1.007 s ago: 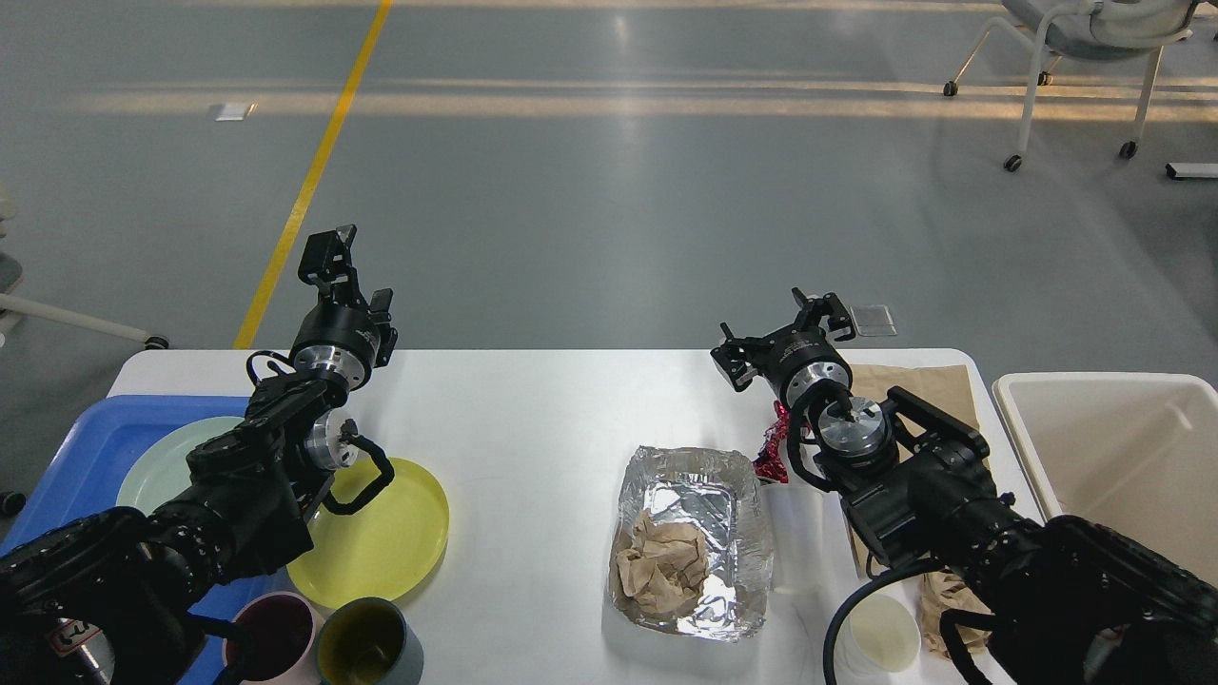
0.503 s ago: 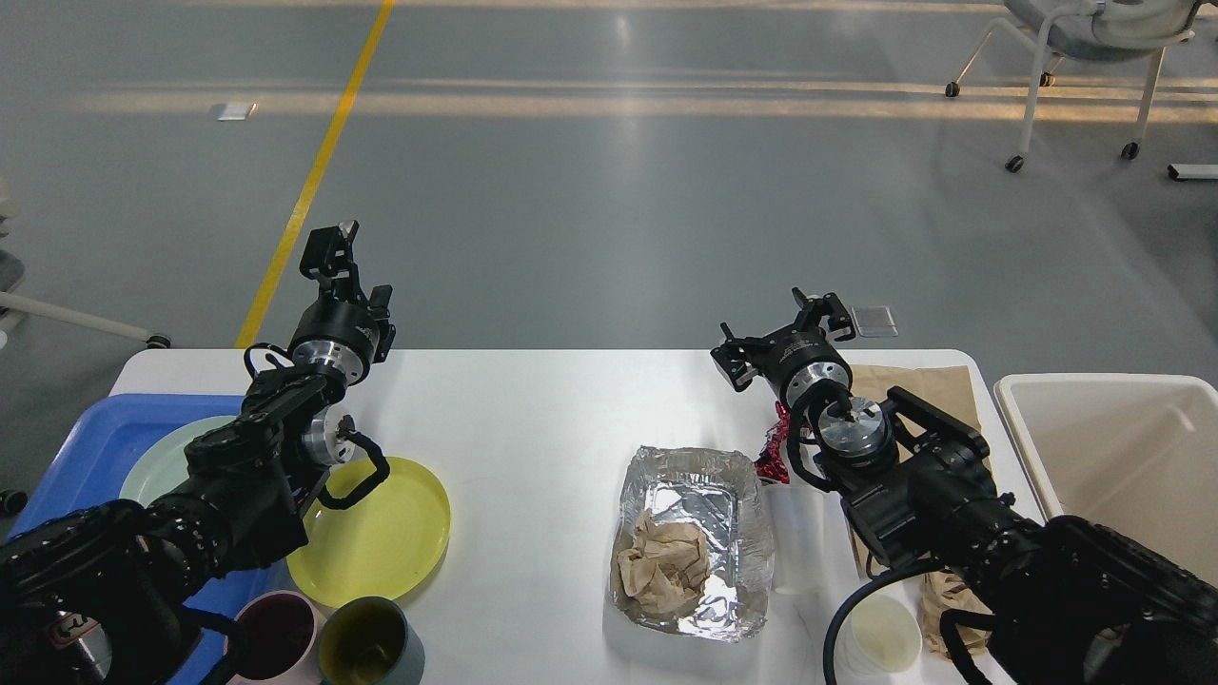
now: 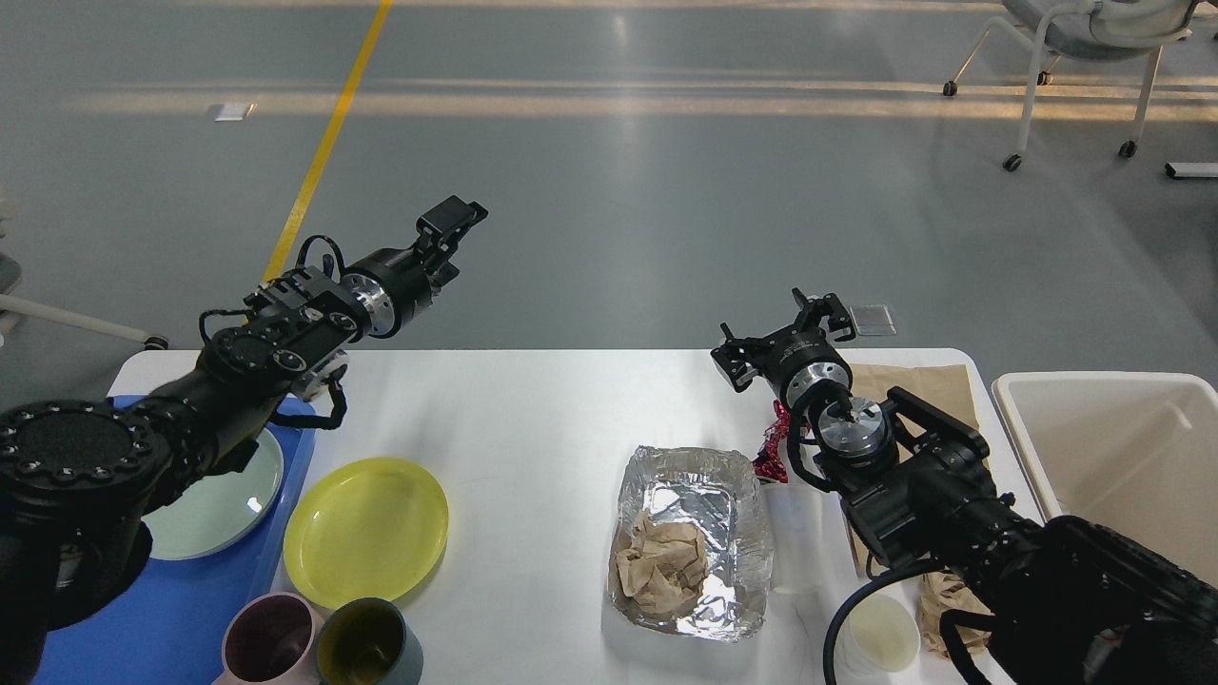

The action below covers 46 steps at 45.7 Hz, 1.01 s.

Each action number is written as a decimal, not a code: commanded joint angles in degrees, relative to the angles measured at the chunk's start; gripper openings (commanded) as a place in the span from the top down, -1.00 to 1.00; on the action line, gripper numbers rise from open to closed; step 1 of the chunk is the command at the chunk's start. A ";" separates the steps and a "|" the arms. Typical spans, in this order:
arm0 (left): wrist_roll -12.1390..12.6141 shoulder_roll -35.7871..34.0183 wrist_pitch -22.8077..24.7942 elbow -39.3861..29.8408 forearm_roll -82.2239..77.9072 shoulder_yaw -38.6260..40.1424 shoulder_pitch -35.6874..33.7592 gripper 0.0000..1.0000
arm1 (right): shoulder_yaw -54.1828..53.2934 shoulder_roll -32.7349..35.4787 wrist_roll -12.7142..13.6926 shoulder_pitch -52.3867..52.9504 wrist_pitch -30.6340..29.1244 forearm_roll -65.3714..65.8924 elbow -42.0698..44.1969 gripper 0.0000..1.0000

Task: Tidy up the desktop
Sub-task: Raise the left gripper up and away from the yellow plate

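The white desktop (image 3: 533,419) holds a yellow plate (image 3: 366,533), a foil tray (image 3: 733,476) with crumpled brown paper (image 3: 661,566) in it, a red wrapper (image 3: 773,447) and a clear cup lying on its side (image 3: 795,538). My left gripper (image 3: 457,214) is raised beyond the table's back edge, far above the plate, holding nothing; its fingers are seen side-on. My right gripper (image 3: 780,333) is open and empty, just behind the red wrapper near the back edge.
A blue tray (image 3: 190,609) at the left carries a pale green plate (image 3: 219,495). A pink mug (image 3: 271,642) and a grey mug (image 3: 366,647) stand at the front. A brown paper bag (image 3: 913,381), a white cup (image 3: 880,633) and a cream bin (image 3: 1123,457) are on the right.
My left arm has swung up and to the right, off the yellow plate, which now shows whole. The right arm has not moved.
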State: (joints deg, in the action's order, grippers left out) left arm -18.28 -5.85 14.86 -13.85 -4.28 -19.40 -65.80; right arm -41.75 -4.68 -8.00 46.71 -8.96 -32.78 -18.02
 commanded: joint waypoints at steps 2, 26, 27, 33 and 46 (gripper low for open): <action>2.19 -2.50 14.56 -2.76 -0.20 -10.64 -4.95 -0.97 | 0.00 0.02 0.00 -0.04 0.00 0.00 0.00 -1.00; 2.10 -10.15 40.14 -30.87 -0.55 -43.17 -39.13 -0.97 | 0.00 0.02 0.00 -0.04 0.00 0.00 0.00 -1.00; 2.10 -10.41 40.14 -32.71 -0.55 -44.40 -40.80 -0.97 | 0.00 0.02 0.09 0.05 0.00 0.00 0.00 -1.00; 2.28 -10.85 40.14 -43.88 -0.73 -51.87 -50.29 -0.97 | 0.00 0.02 0.00 -0.04 0.00 0.00 0.00 -1.00; 2.98 -14.98 40.14 -59.79 -0.99 -60.31 -67.35 -0.97 | 0.00 0.02 0.00 0.05 0.00 0.00 0.00 -1.00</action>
State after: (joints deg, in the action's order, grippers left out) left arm -15.39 -19.07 55.01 -67.87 -5.06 -77.30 -127.12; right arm -41.75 -4.65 -7.98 46.72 -8.96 -32.78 -18.02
